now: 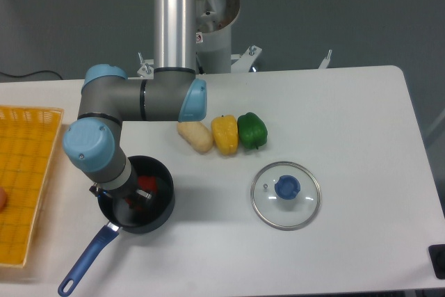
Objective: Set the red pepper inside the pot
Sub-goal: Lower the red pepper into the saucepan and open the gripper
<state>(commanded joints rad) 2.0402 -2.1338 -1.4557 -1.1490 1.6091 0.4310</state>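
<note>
Red pepper (147, 183) inside pot (161, 208).
We find the claw (137, 196) over the pot; we cannot tell its jaw position.

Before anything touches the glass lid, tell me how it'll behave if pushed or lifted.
The glass lid lies flat on the table, so it would likely slide, not roll. Being glass, it is probably fragile and slick. Its blue knob looks like the only easy grip.

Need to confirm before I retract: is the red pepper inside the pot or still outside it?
Inside. The red pepper shows within the rim of the pot, beside the gripper, whose jaw state cannot be told.
</note>
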